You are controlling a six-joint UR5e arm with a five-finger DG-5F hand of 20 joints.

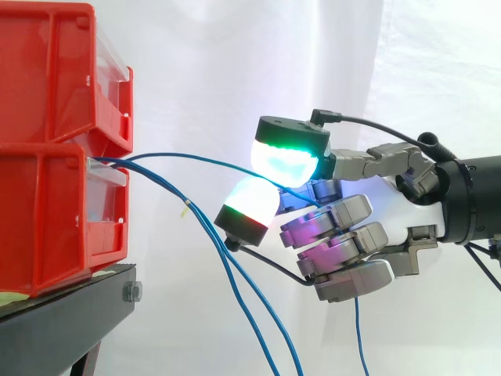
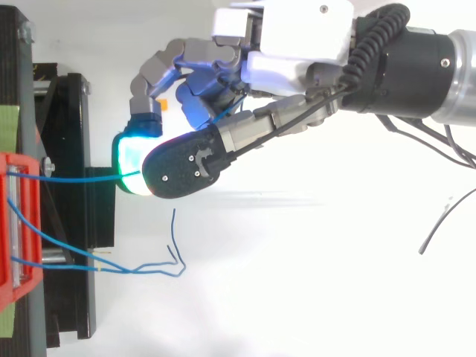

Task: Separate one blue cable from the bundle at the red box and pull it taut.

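Observation:
Several thin blue cables come out of the front of the lower red bin (image 1: 47,219) at the left. One blue cable (image 1: 205,160) runs out in a shallow arc to my hand (image 1: 391,205), which comes in from the right. It passes between the glowing green-cyan pad (image 1: 288,160) above and the white pad (image 1: 252,202) below, and both are pinched on it. In the top view the same cable (image 2: 74,177) runs nearly straight from the bin (image 2: 16,223) to the hand (image 2: 286,67). The other blue cables (image 2: 149,271) sag away below.
A second red bin (image 1: 55,70) is stacked on the lower one, and both sit on a black stand (image 1: 70,305). The loose cables hang down past the stand's edge toward the bottom of the side view. A white curtain is behind.

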